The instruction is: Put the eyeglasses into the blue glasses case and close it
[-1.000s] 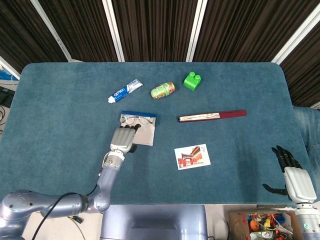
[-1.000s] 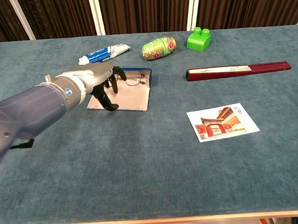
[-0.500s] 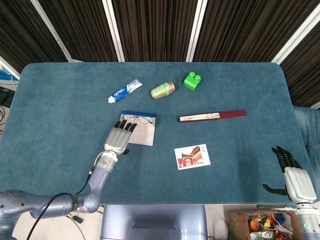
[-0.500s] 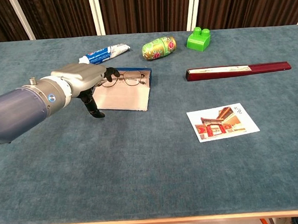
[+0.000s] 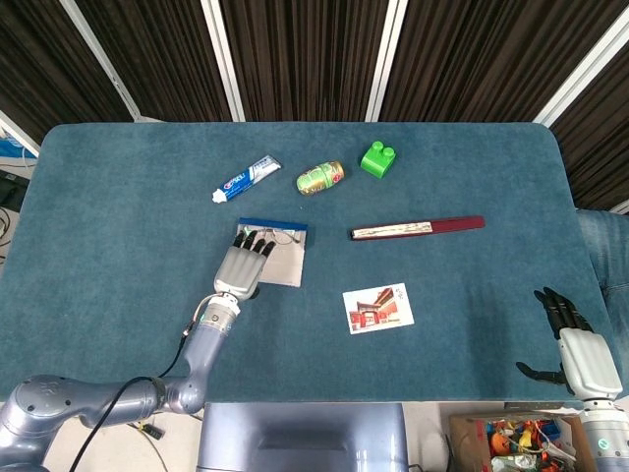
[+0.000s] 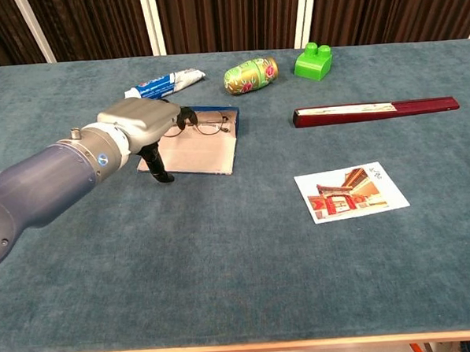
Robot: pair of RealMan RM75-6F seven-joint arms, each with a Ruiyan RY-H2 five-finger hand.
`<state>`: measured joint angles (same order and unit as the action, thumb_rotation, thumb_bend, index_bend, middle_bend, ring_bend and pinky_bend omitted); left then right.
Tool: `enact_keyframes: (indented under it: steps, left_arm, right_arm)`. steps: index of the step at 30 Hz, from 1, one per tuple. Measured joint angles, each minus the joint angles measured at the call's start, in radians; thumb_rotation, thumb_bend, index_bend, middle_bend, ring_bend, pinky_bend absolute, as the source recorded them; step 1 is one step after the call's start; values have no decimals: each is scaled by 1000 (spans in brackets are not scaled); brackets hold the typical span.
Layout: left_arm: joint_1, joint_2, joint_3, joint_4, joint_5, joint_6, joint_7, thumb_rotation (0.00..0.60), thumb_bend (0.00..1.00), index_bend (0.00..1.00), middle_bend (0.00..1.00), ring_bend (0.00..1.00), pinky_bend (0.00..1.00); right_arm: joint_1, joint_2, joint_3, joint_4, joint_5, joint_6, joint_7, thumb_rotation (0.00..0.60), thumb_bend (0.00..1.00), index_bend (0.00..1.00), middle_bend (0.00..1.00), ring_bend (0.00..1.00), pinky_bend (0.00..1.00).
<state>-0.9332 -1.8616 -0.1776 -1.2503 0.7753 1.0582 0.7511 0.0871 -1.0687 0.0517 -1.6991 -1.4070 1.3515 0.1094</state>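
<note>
The blue glasses case (image 5: 285, 264) (image 6: 202, 152) lies open and flat on the table left of centre, its pale lining up and a blue edge at the back. The eyeglasses (image 5: 278, 235) (image 6: 203, 126) rest on its far part. My left hand (image 5: 241, 267) (image 6: 140, 124) hovers over the case's left side, fingers stretched toward the glasses, thumb pointing down, holding nothing. Its fingertips hide the left lens in the chest view. My right hand (image 5: 575, 344) stays off the table's near right corner, fingers spread and empty.
Behind the case lie a toothpaste tube (image 5: 247, 178) (image 6: 163, 84), a green patterned can (image 5: 320, 178) (image 6: 250, 73) and a green block (image 5: 376, 158) (image 6: 313, 61). A dark red folded fan (image 5: 417, 228) (image 6: 375, 110) lies to the right, a postcard (image 5: 378, 308) (image 6: 352, 190) nearer.
My left hand moved a little left, then a little right again, staying over the case's left side. The glasses and case have not shifted. The right hand is still.
</note>
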Motion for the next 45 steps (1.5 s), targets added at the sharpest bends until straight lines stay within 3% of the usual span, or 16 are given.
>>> enact_keyframes:
  steps: [16, 29, 39, 45]
  left_arm:
    - [2, -44, -23, 68, 11, -12, 4, 600, 168, 170, 218, 54, 117]
    - [4, -55, -38, 81, 15, -17, 19, 600, 338, 187, 211, 54, 117]
    - [1, -60, -56, 83, 27, -4, 29, 600, 338, 236, 191, 54, 117]
    - [-32, -74, -99, 106, 26, 0, 56, 600, 338, 284, 192, 54, 117]
  right_arm:
    - [0, -1, 1, 1, 0, 2, -1, 600, 107, 23, 0, 33, 178]
    - [0, 0, 1, -1, 1, 0, 1, 600, 107, 23, 0, 33, 178]
    - [0, 2, 0, -2, 1, -2, 5, 600, 108, 23, 0, 33, 177]
    - [0, 2, 0, -3, 2, -3, 5, 600, 108, 23, 0, 33, 177]
